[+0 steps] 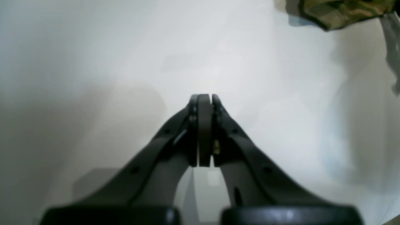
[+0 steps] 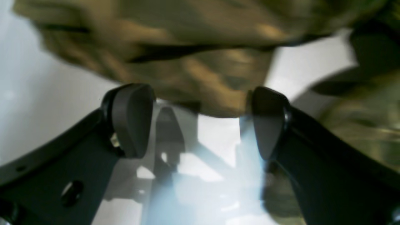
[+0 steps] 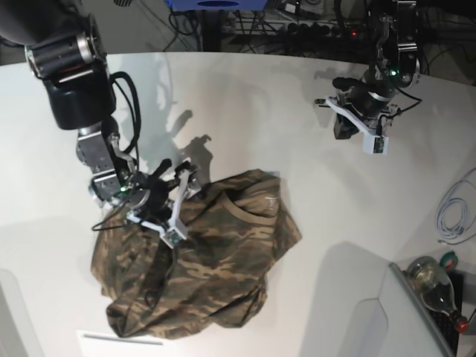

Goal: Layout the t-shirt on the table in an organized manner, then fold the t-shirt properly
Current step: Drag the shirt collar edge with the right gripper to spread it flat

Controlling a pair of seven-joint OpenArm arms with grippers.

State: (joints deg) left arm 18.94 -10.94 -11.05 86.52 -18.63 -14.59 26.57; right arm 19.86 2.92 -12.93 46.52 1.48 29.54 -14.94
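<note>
1. The t-shirt (image 3: 197,260) lies crumpled on the table (image 3: 245,111), in the lower left of the base view, collar toward the upper right.
2. The right gripper (image 3: 178,190), at centre left of the base view, hangs over the shirt's upper left edge; its pads (image 2: 131,118) are spread, cloth just beyond them.
3. The left gripper (image 1: 204,100), at the upper right of the base view, has its fingers pressed together, empty, well apart from the shirt.
</note>
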